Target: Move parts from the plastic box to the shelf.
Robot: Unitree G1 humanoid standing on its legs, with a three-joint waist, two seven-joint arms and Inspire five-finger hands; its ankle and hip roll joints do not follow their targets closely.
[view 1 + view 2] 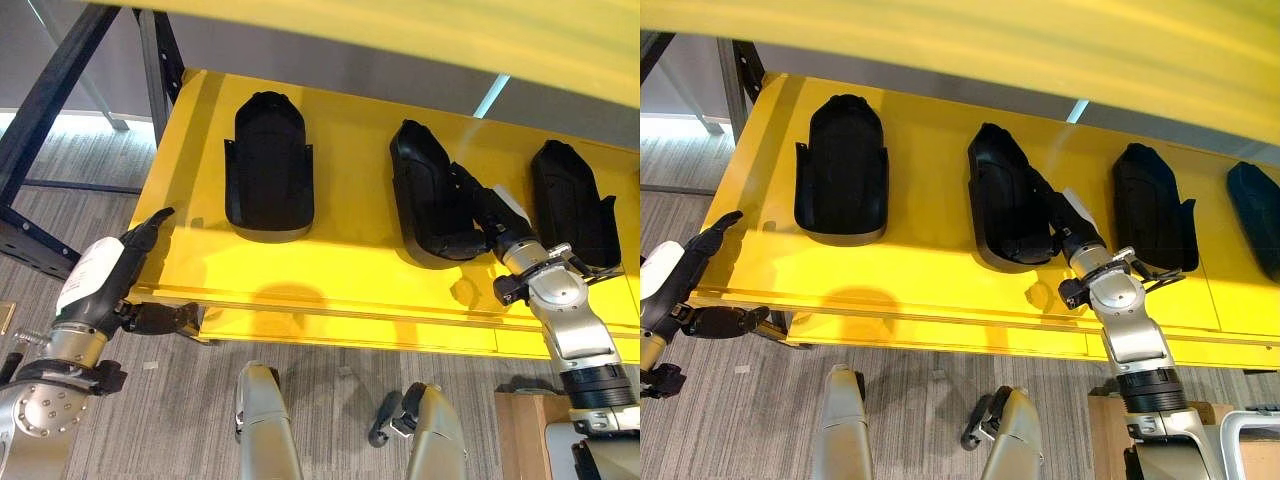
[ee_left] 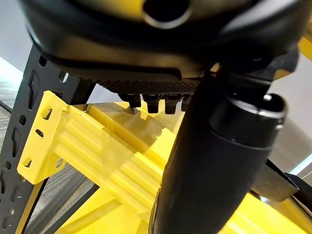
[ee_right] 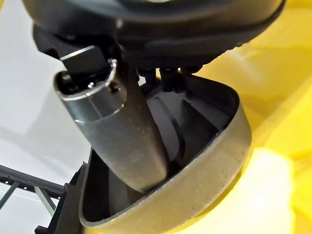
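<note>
Several black moulded parts lie on the yellow shelf [image 1: 330, 270]: one at the left [image 1: 268, 165], one in the middle [image 1: 425, 190], one at the right [image 1: 570, 200] and another further right [image 1: 1255, 220]. My right hand [image 1: 490, 215] is open at the near right edge of the middle part. In the right wrist view its thumb [image 3: 122, 141] sits inside the part's hollow [image 3: 195, 165], with the fingers spread straight. My left hand [image 1: 115, 270] hangs open at the shelf's front left corner, holding nothing.
A dark steel upright [image 1: 50, 100] stands at the shelf's left end. A yellow beam [image 1: 400, 30] crosses overhead. A wooden box [image 1: 520, 430] and a pale box rim [image 1: 1250, 430] sit on the floor at the lower right. Grey carpet lies below the shelf.
</note>
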